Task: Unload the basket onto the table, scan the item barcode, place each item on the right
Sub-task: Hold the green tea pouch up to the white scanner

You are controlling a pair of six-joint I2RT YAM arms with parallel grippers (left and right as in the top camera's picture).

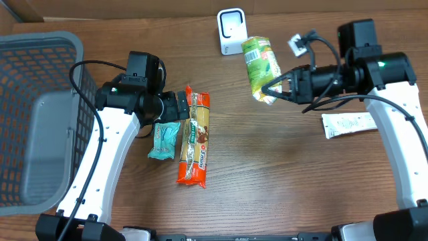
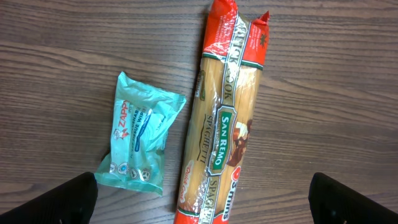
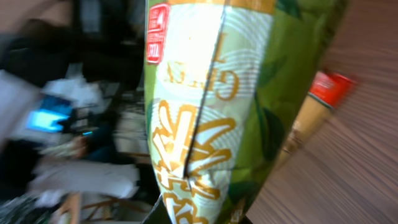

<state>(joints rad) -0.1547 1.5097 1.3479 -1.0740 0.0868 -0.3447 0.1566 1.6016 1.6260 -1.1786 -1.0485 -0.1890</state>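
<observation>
At the left edge of the wooden table [image 1: 267, 187], a grey mesh basket [image 1: 40, 114]. Right of it, the left gripper [image 1: 179, 107], over the far ends of a teal packet [image 1: 164, 140] and a long orange-and-tan packet [image 1: 194, 147], these two side by side with a narrow gap between. At the far edge, near the middle, a small white scanner [image 1: 231, 31], upright. Just right of that, a green packet [image 1: 261, 67], tilted, pinched at its near end in the right gripper [image 1: 273, 88]. Further right, flat on the wood, a white sachet [image 1: 349, 124], just beside the right arm's white link.
</observation>
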